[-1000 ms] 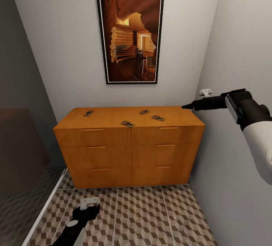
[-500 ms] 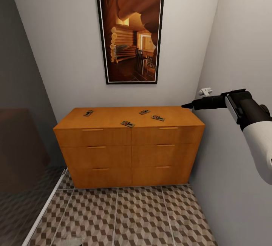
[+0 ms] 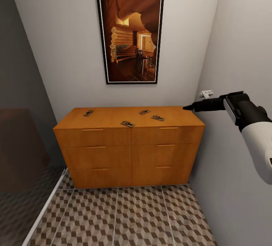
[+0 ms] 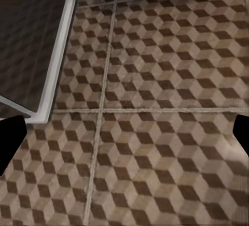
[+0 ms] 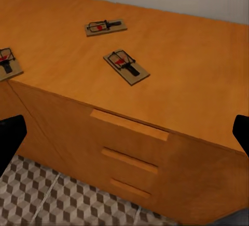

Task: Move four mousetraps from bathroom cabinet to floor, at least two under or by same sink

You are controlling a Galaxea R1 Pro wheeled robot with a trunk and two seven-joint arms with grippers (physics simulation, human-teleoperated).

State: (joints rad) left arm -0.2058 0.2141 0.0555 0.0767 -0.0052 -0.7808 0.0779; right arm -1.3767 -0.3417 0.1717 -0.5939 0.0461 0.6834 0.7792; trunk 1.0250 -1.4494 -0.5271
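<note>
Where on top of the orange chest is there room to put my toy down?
The cabinet top has a bare stretch between the lone left mousetrap and the front-middle mousetrap. The right half is crowded: two more mousetraps lie close together there. The right gripper hovers by the right end.

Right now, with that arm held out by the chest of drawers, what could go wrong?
The right gripper hangs close to the side wall, so a swing might scrape it. The mousetraps lie flat and thin on the cabinet top, so the fingers could slip or push one off the edge. One mousetrap already lies near the front edge.
</note>
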